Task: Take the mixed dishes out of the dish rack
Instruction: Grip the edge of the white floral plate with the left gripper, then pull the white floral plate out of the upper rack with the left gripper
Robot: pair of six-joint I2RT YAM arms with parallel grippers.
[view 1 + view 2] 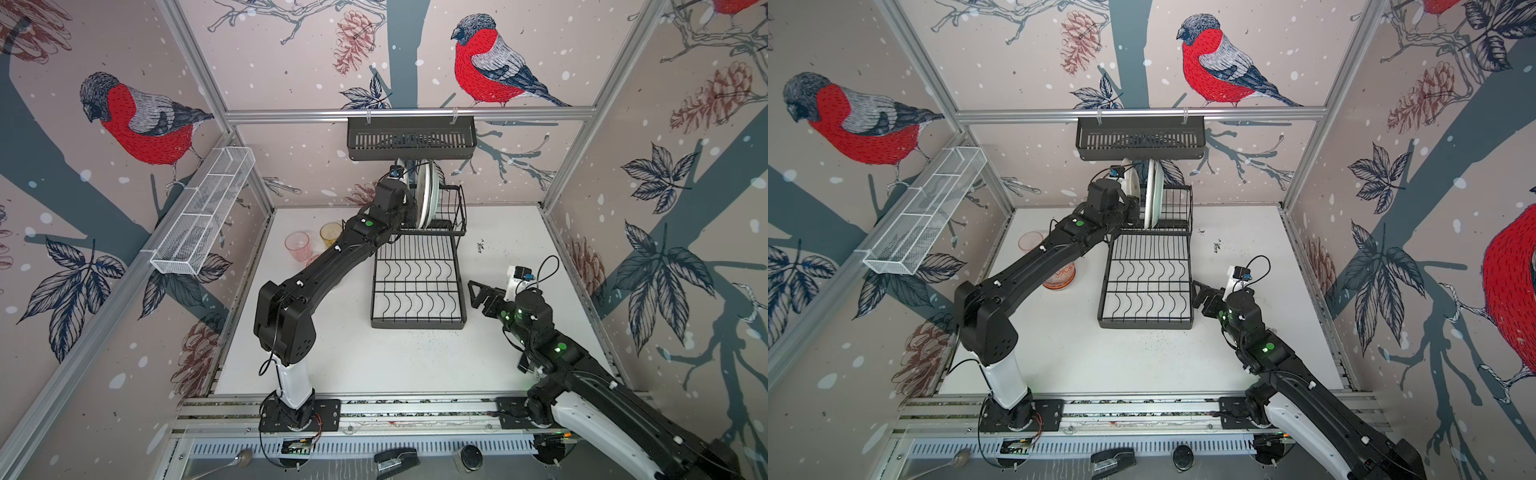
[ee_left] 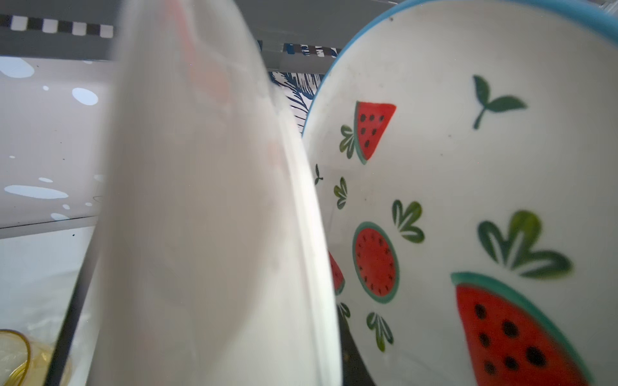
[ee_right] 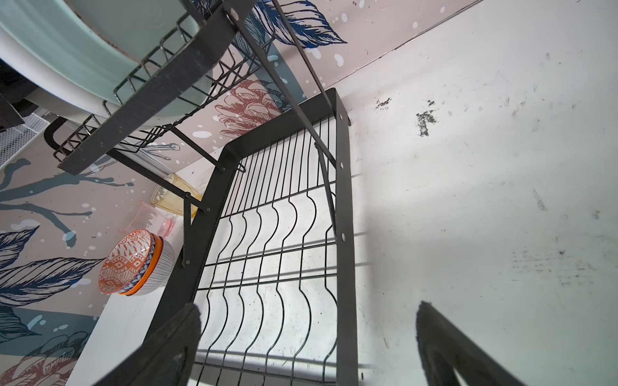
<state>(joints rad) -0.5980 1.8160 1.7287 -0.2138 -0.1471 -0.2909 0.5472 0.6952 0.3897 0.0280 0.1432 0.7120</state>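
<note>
Left hand (image 1: 1133,206) reaches the cream plate (image 2: 207,217) standing on edge in the dish rack's (image 1: 417,324) raised basket, twelve o'clock; its grip cannot be told. Right hand (image 1: 474,294), opened wide, hangs at three o'clock, presumably out of the way.

A black slotted shelf basket (image 1: 411,139) hangs by 2 white clips from the aluminium rail (image 1: 291,115) across the back wall; both top views show it. A long white mesh tray (image 1: 203,212), split by cross-walls, is fixed to the slanting rail on the left wall. The walls carry wallpaper printed with red-breasted bullfinches (image 1: 490,62), brown pine cones (image 1: 353,41) and dark blue leaves (image 1: 660,174). The white tabletop (image 1: 374,361) is scuffed, with dark marks (image 3: 424,120) near its back right. In front of the table edge lie a black stapler (image 1: 395,459), a round black object (image 1: 471,457) and a rod with a rounded grey end (image 1: 243,457).
</note>
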